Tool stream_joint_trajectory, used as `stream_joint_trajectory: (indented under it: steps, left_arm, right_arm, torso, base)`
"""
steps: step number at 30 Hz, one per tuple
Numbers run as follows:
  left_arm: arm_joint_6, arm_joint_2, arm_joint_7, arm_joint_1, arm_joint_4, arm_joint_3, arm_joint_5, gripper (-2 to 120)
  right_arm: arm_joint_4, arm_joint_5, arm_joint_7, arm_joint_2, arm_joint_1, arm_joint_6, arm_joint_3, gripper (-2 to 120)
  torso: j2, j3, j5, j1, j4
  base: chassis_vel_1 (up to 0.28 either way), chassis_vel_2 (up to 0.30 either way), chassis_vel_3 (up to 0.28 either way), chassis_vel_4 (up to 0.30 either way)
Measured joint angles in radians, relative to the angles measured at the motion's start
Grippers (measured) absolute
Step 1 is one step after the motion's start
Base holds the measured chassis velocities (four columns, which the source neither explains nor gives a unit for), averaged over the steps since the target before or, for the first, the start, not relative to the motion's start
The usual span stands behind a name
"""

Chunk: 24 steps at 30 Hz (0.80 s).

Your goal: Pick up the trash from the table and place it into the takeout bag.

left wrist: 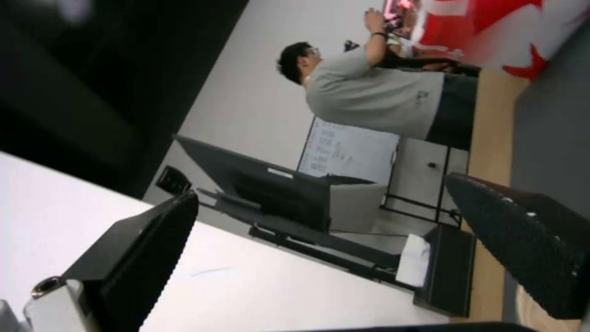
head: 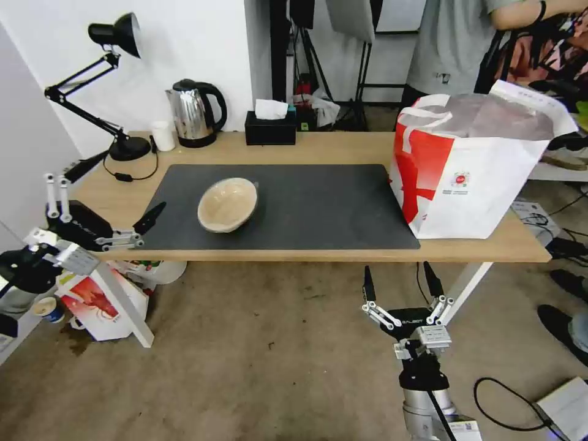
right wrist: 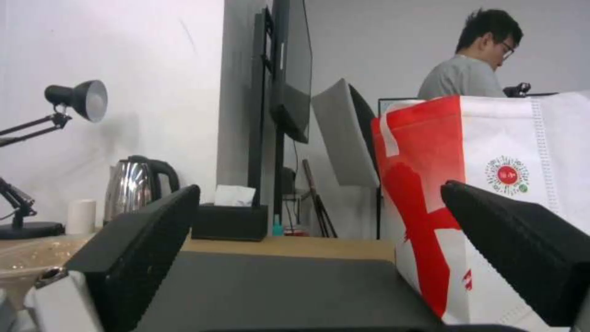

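Tan bowl on the mat, both pincers empty

Left pincer (head: pixel 153 226) hangs spread apart at the desk's (head: pixel 343 149) near-left edge; the tan paper bowl (head: pixel 227 204) sits left-centre; right pincer (head: pixel 400 285), fingers apart, hangs below the near edge; takeout bag (head: pixel 471 165) stands far right.

One tan paper bowl (head: pixel 227 204), one takeout bag (head: pixel 471 171).

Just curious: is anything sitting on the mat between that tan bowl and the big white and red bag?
No. In the head view the tan bowl and the takeout bag are separated by bare dark grey mat.
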Motion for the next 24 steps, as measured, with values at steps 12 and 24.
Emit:
stream_joint_trajectory:
  steps: [12,24]
  left_arm:
    - [-0.05,0.056,0.008,-0.06,0.02,0.023,0.084,100]
    - [-0.024,0.043,0.007,-0.053,0.006,0.028,0.029,100]
  right_arm:
    - [0.0,0.0,0.0,0.0,0.0,0.0,0.0,100]
    - [0.0,0.0,0.0,0.0,0.0,0.0,0.0,100]
  torso:
    - [0.0,0.0,0.0001,0.0,-0.0001]
    - [0.0,0.0,0.0,0.0,0.0]
  base:
    - [0.0,0.0,0.0,0.0]
    - [0.0,0.0,0.0,0.0]
